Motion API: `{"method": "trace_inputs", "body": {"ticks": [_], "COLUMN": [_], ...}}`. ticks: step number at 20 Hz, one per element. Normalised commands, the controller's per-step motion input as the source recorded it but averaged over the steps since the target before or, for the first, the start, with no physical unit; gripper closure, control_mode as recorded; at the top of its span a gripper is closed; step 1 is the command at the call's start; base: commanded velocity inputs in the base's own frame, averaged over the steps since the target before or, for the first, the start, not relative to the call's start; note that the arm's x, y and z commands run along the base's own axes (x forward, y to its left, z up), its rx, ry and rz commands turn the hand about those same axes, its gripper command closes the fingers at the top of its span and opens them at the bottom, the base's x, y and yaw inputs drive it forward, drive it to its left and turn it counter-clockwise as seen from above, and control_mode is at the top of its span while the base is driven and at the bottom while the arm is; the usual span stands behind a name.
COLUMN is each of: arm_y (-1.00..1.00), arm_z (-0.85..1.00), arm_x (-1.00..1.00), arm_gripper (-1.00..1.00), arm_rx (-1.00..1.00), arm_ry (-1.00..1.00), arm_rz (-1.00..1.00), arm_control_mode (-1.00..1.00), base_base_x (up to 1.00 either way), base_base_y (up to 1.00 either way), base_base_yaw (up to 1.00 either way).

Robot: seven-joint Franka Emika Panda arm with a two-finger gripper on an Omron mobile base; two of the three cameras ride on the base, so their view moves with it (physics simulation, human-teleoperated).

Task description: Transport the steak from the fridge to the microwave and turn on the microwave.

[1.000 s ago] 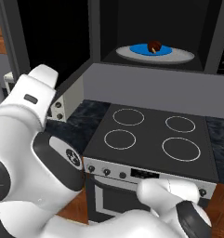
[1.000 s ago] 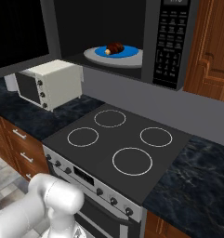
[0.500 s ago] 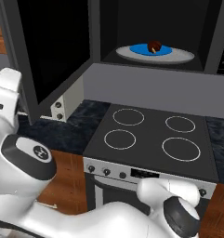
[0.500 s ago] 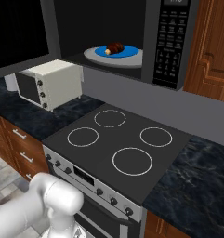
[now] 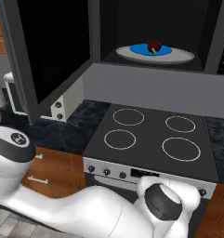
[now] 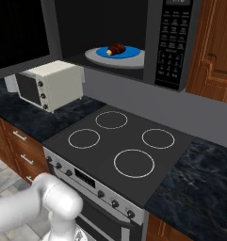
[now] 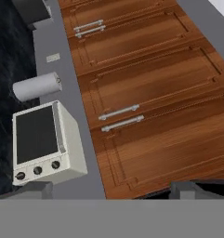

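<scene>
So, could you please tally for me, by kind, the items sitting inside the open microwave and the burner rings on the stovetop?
Steak: 1
Blue plate: 1
Grey turntable plate: 1
Burner rings: 4
Total: 7

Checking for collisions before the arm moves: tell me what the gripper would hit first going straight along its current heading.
Judging by the hand view, it points at the wooden cabinet doors. The cream toaster oven sits off to one side. Depth is unclear.
</scene>
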Motion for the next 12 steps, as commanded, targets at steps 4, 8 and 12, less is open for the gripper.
{"method": "trace_inputs", "body": {"ticks": [4,8,12], "arm_y": [0.24,0.33,0.38], "arm_z": [-0.01,0.00,0.00], "arm_x": [0.56,0.39,0.18], "arm_gripper": [-1.00,-1.00,-1.00], "arm_rx": [-0.04,-0.03,-0.03], "arm_ry": [0.00,0.00,-0.02], "arm_rz": [-0.03,-0.03,-0.05], "arm_control_mode": [-1.00,-1.00,-1.00], "base_base_x": [0.00,0.00,0.00], "base_base_y": [0.00,0.00,0.00], "base_base_yaw": [0.00,0.00,0.00]}}
